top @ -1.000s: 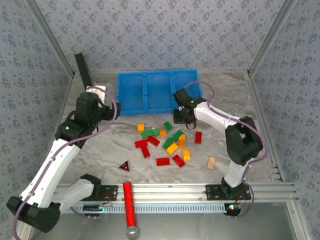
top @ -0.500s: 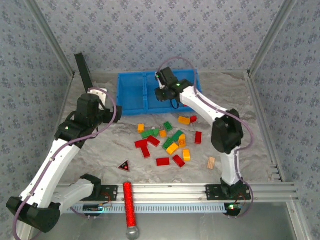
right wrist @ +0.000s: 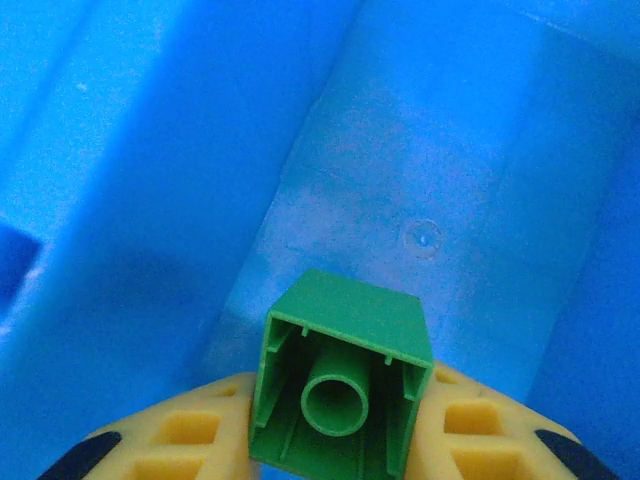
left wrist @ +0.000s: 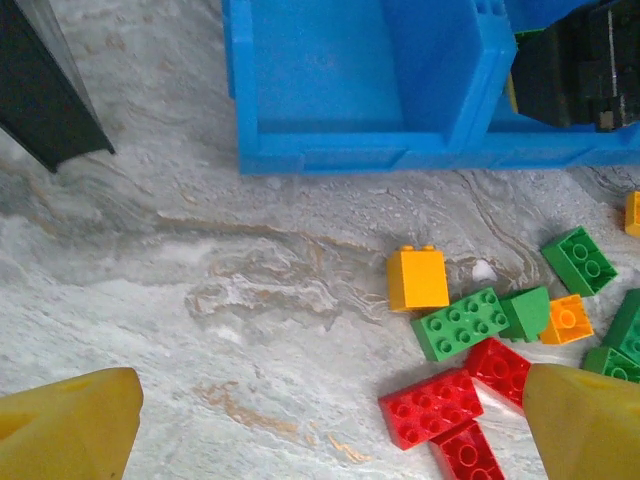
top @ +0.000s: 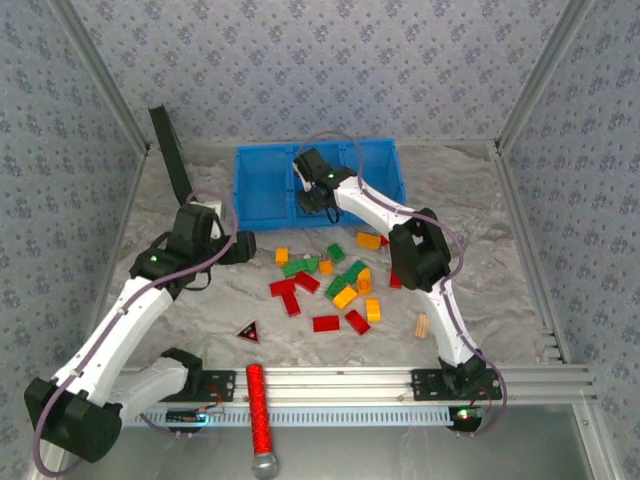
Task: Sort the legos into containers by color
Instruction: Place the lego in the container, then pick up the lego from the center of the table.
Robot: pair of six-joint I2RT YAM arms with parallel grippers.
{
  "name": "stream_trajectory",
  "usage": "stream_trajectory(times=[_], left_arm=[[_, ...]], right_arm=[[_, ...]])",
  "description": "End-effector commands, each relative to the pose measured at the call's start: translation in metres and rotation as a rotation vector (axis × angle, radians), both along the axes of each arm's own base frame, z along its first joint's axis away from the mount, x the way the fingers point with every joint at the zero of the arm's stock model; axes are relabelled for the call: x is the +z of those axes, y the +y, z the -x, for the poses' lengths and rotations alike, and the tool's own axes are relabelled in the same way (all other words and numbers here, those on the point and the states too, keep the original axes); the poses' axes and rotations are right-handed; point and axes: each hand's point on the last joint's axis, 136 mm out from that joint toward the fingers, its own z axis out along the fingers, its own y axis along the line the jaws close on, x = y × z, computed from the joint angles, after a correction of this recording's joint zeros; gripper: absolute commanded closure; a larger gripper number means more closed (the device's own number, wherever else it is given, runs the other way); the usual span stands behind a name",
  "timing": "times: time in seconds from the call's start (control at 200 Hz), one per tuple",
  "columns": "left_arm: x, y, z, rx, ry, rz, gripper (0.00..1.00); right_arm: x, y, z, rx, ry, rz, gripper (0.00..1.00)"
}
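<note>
A green lego is gripped by the right gripper and held over the middle compartment of the blue bin at the table's far edge. The left gripper is spread wide, empty, beside loose legos scattered mid-table

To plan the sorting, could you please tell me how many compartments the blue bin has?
3, side by side: the left compartment, the middle compartment, where the right tool holds a green brick, and the right compartment. None looks hidden.
</note>
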Motion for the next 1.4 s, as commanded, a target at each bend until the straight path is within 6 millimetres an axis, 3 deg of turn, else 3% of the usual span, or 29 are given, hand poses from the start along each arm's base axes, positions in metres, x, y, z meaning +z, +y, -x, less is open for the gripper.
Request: stream_trajectory(times=[0.0,0.24,0.705,1.03,1.394], left_arm=[[0.001,-0.014,-0.003,0.003,0.007,0.082,0.02],[-0.020,-0.022,-0.011,0.011,0.043,0.067,0.03],[-0.069,-0.054,-0.037,-0.026,0.129,-0.068,0.04],[-0.105,-0.068,-0.054,0.002,0.170,-0.106,0.06],[-0.137,-0.095,-0.068,-0.026,0.214,-0.128,0.12]], right_arm=[[-0.013,-0.005,-0.003,-0.027,0.030,0.008,0.77],[-0.035,-0.006,0.005,-0.043,0.083,0.006,0.72],[-0.039,-0.009,0.028,-0.073,0.141,-0.026,0.55],[-0.014,-0.004,0.028,-0.084,0.121,-0.074,0.49],[0.041,0.002,0.020,-0.072,0.058,-0.116,0.50]])
